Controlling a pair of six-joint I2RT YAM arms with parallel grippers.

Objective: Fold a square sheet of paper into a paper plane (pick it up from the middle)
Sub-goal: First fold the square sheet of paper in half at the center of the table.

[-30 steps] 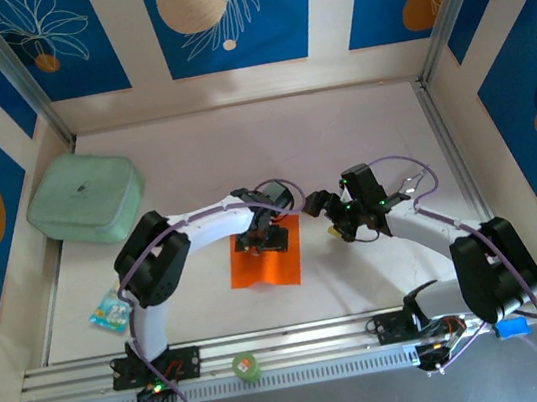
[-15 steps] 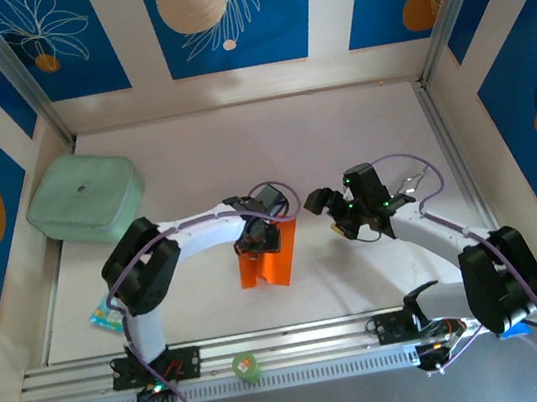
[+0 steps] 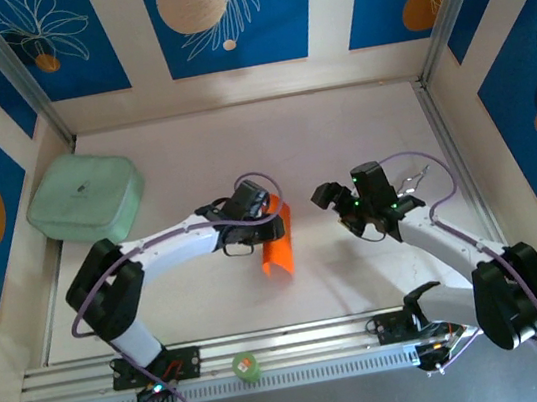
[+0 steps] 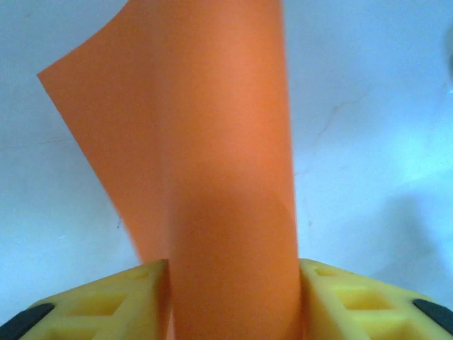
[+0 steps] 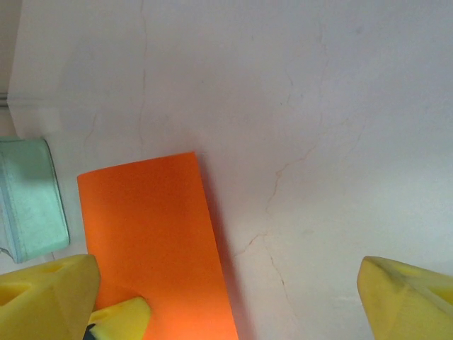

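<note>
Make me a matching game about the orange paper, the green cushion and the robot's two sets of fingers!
Things:
1. orange paper
2. green cushion
3. left fingers
4. right fingers

States or places:
a. spread wide, holding nothing
b. curled over and pinched
c. at the table's far left side
d. closed on the paper

Pairs: 1-b, 2-c, 3-d, 4-a
</note>
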